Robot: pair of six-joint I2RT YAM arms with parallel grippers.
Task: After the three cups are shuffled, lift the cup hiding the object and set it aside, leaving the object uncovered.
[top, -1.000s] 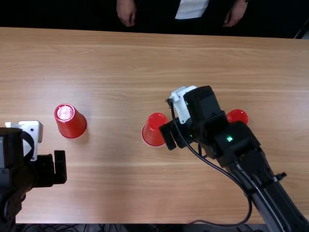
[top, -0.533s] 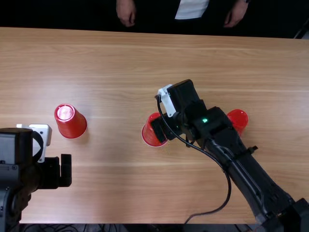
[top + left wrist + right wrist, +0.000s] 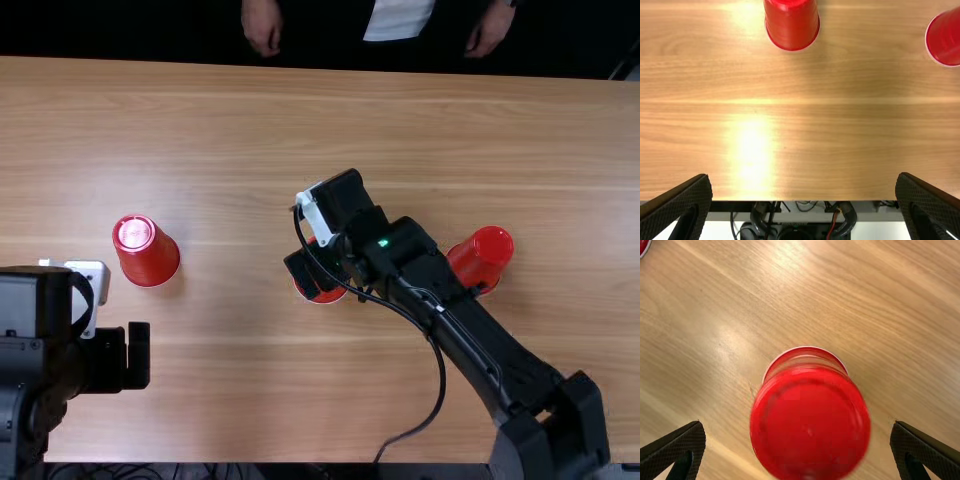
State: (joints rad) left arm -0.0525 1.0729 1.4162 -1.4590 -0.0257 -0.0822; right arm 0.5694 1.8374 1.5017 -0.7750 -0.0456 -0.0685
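Note:
Three red cups stand upside down on the wooden table (image 3: 320,120): a left cup (image 3: 145,252), a middle cup (image 3: 316,291) and a right cup (image 3: 480,258). My right gripper (image 3: 318,282) hangs over the middle cup and hides most of it in the top view. Seen from the right wrist, that middle cup (image 3: 810,427) sits between the open fingers (image 3: 672,450), which stand wide on either side without touching it. My left gripper (image 3: 120,357) is open near the table's front left edge, short of the left cup (image 3: 791,22). No hidden object can be seen.
A person stands across the table at the far edge, hands off the cups. From the left wrist, the middle cup (image 3: 945,37) shows at the side. Bare wood lies between the cups and along the far half.
My right arm has swung left and settled over the middle cup, uncovering the right cup behind it. The left arm has barely shifted.

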